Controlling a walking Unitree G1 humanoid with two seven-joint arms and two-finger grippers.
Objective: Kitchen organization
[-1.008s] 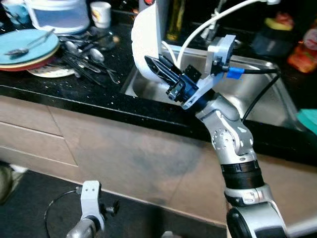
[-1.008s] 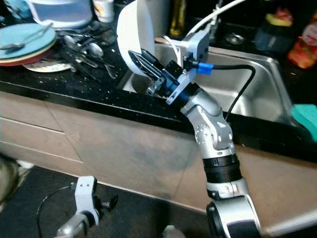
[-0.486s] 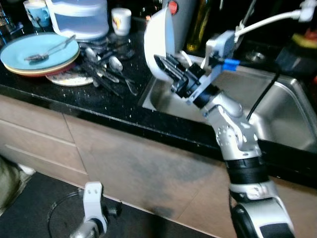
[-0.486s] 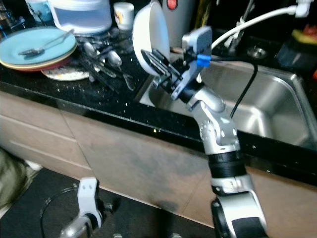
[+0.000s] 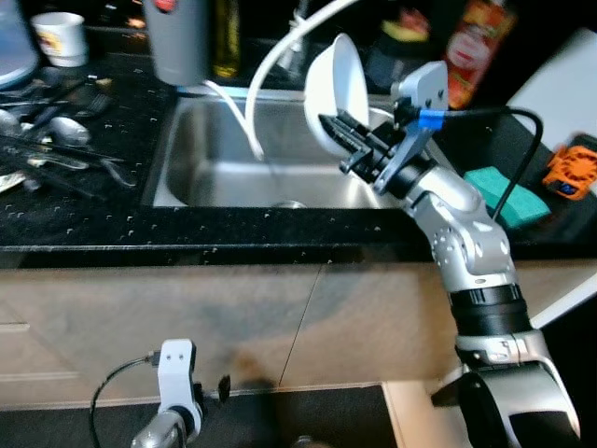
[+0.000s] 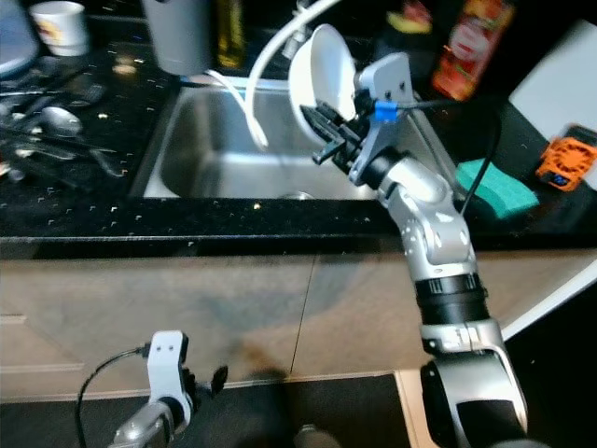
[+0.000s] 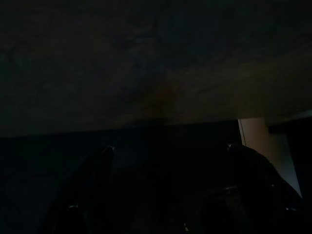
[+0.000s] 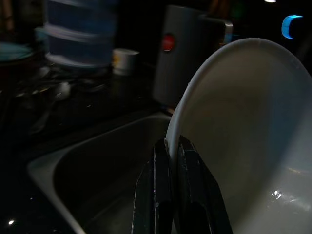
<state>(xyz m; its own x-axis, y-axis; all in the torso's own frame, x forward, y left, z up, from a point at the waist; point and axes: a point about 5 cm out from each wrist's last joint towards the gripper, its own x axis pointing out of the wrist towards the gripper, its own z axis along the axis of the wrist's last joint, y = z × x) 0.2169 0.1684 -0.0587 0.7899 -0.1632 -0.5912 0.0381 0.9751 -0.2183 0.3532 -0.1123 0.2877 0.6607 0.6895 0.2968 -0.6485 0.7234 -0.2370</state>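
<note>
bowl (image 5: 338, 82) rim pinched in right claw (image 5: 343, 131), over sink (image 5: 215, 168).

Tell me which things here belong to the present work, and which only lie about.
In the work:
white bowl, held on edge above the sink
right gripper, shut on its rim
steel sink

Lying about:
cutlery on the counter
white cup
green sponge
grey canister
orange device
left gripper, idle

1. A grey canister (image 5: 181, 39) stood on the black counter (image 5: 84, 210) behind the sink's left corner.
2. A white cup (image 5: 62, 35) sat far left.
3. A green sponge (image 5: 508, 193) lay near an orange gadget (image 5: 571, 170).
</note>
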